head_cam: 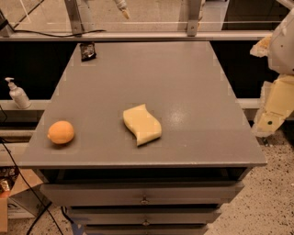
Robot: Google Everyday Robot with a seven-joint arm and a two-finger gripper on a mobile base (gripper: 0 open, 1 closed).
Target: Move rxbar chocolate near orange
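The rxbar chocolate (87, 50) is a small black wrapper lying flat at the far left corner of the grey table (183, 82). The orange (60, 132) is round and sits near the front left edge of the table, well apart from the bar. My gripper (122, 9) shows as pale yellow fingers at the right edge of the view. It is by the table's right side and to the right of the bar, touching nothing. My arm's white and pale yellow links (278, 92) hang off the table's right side.
A pale yellow wavy sponge (142, 124) lies in the middle front of the table, right of the orange. Drawers (144, 195) sit below the top. A pump bottle (18, 94) stands on a ledge to the left. A metal rail with posts (138, 34) runs behind the table.
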